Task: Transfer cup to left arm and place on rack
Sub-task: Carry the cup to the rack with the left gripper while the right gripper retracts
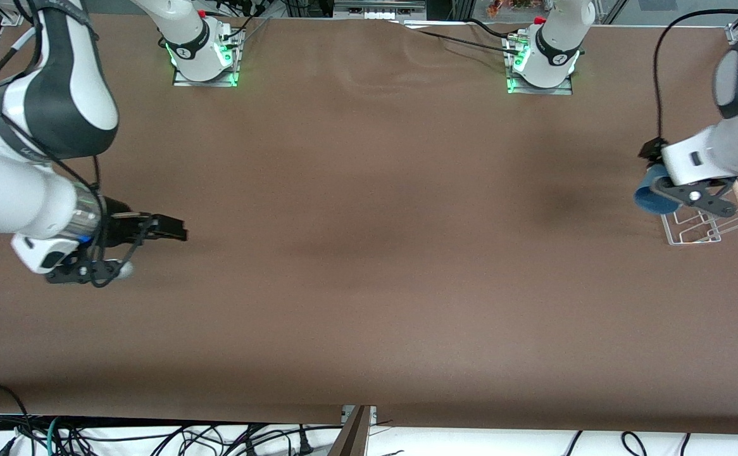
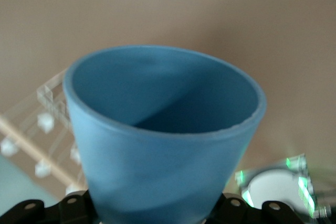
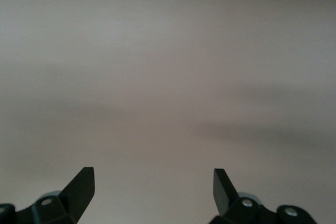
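Left gripper (image 1: pixel 660 190) fingers clamped around cup (image 2: pixel 163 150) base.

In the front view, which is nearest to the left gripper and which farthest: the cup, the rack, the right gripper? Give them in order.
1. The cup: held in the shut left gripper, over the table just beside the rack.
2. The rack: just under the gripper, at the left arm's end of the table.
3. The right gripper: open, moving over the right arm's end.

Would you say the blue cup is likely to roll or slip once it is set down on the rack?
Probably it rolls: the cup is round and tapered. Its smooth plastic-looking wall may slip on the rack. It holds its shape in the left gripper, so likely stiff.
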{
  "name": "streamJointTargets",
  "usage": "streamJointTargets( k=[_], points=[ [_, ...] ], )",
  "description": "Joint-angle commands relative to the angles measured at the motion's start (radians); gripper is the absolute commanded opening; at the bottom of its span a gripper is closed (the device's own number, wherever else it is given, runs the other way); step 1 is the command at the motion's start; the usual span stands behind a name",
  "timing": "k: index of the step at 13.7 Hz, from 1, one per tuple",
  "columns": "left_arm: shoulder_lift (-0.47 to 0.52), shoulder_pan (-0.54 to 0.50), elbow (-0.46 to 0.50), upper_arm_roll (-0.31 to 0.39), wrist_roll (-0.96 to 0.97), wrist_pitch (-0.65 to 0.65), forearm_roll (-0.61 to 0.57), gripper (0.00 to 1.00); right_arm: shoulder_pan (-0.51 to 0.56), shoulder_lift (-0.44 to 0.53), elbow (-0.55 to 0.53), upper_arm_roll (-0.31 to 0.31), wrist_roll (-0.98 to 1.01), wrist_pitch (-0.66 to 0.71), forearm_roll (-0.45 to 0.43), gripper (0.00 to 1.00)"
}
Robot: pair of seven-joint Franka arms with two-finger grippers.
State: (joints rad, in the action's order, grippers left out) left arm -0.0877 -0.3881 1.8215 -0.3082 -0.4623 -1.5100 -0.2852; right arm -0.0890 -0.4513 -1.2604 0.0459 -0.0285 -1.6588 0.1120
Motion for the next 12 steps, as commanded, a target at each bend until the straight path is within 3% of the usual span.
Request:
streamJointTargets(
  k=[1,6,8,12],
  points=[
    [-0.055,-0.028,-0.024,-0.015,0.013,0.123,-0.136,0.00,0.052,0.119,-0.100,0.011,0.036,-0.005,-0.041,1.00],
    [-0.232,-0.034,-0.021,-0.014,0.131,0.388,-0.415,0.00,0.080,0.305,-0.233,0.003,0.036,0.001,-0.208,1.00],
    [-0.331,-0.043,-0.024,0.004,0.132,0.512,-0.512,0.00,0.084,0.351,-0.289,-0.006,0.027,-0.004,-0.222,1.00],
    [-0.430,-0.055,-0.004,0.026,0.139,0.582,-0.581,0.00,0.086,0.394,-0.350,-0.008,0.048,0.037,-0.206,1.00]
  ],
)
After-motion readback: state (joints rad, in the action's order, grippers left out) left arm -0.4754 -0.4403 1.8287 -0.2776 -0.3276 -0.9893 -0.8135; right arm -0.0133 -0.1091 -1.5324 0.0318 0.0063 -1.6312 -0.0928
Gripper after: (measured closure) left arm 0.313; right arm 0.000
